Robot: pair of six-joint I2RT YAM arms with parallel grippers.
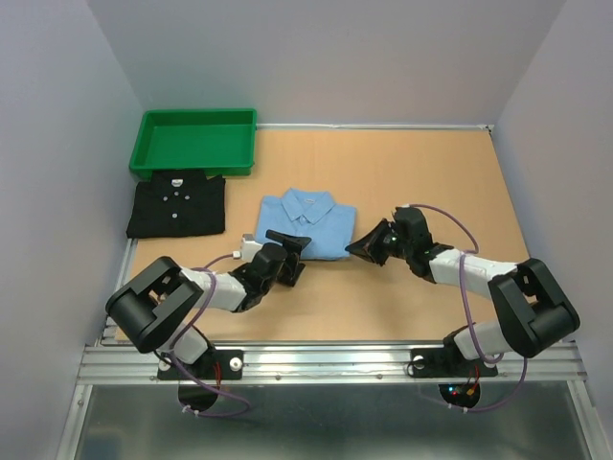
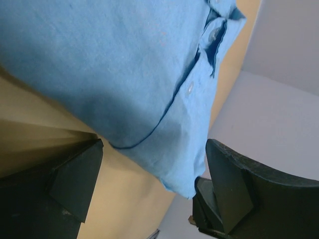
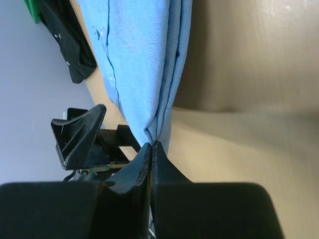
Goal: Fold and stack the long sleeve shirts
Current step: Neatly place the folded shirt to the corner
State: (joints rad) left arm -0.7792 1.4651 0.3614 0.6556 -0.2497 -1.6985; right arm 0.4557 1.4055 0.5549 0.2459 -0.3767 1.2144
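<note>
Where the two arms reached in from the near edge of the counter (image 1: pixel 441 182), each tool stood at the near edge of one garment.

Left tool (image 1: pixel 291 257): fingers set wide apart, gripping nothing, aimed at the middle of the light blue shirt's near edge. In its wrist view the hem lay between the two fingers; whether it touched them could not be told.

Right tool (image 1: pixel 368 247): fingers (image 3: pixel 137 167) pressed together, pinched on the layered edge at the shirt's near right corner.

Light blue shirt: folded to a rectangle, at mid-counter, its near right corner lifted, collar to the far side, front placket up, two pale buttons (image 2: pixel 190 88) showing in the left wrist view.

Black shirt (image 1: pixel 177 206): folded likewise, collar to the far side, small white buttons down the front. It lay at the far left, apart from the blue one and from both tools.

Green tray (image 1: pixel 196 144): farthest item, in the far left corner, its near rim just behind the black shirt's collar.
</note>
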